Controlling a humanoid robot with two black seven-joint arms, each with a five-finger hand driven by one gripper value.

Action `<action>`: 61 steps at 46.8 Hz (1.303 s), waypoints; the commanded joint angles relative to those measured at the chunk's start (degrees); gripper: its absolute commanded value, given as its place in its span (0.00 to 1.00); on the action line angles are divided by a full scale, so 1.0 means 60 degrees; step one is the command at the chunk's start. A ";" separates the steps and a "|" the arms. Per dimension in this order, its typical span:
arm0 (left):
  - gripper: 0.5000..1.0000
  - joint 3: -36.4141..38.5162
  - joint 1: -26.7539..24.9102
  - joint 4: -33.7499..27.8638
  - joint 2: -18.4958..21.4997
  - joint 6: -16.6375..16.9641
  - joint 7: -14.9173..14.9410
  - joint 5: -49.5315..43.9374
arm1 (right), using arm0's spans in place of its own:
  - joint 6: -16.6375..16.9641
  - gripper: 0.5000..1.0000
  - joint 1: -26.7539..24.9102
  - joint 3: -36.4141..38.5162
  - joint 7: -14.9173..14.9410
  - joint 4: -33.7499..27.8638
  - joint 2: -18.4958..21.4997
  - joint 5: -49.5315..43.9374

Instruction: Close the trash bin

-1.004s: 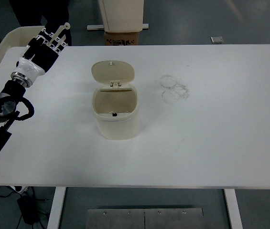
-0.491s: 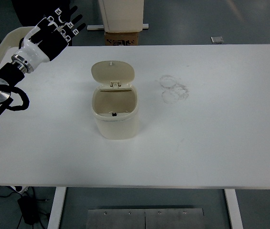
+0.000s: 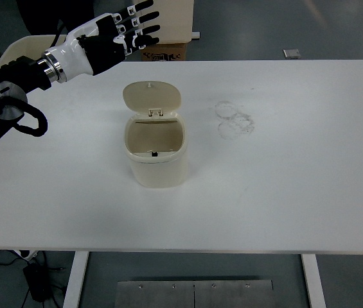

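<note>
A small cream trash bin (image 3: 156, 157) stands near the middle of the white table (image 3: 284, 179), its mouth uncovered. Its hinged lid (image 3: 151, 97) is tipped up and back behind the opening. My left hand (image 3: 120, 35) hovers above the table's far edge, up and to the left of the lid, fingers spread and pointing right, holding nothing. It does not touch the bin. The right arm does not show.
Faint ring marks (image 3: 234, 119) lie on the table to the right of the bin. A cardboard box (image 3: 166, 51) and a cream cabinet stand beyond the far edge. A cream chair (image 3: 15, 51) sits at the far left.
My left hand has swung up and to the right, from the table's far left corner toward the space behind the lid. The bin and lid have not moved.
</note>
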 commanded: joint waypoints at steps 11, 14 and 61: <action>1.00 0.2222 -0.1891 -0.0497 0.0518 -0.0147 0.0039 0.0220 | 0.0000 0.99 0.0000 0.0000 0.0001 0.0001 0.0000 0.0003; 1.00 0.2822 -0.2346 -0.0731 0.0635 -0.0205 0.0039 0.0249 | 0.0000 0.99 0.0000 0.0000 0.0001 0.0001 0.0000 0.0003; 1.00 0.5198 -0.4090 -0.1727 0.1484 -0.1934 0.0625 0.2139 | 0.0000 0.99 0.0000 0.0000 0.0001 0.0001 0.0000 0.0003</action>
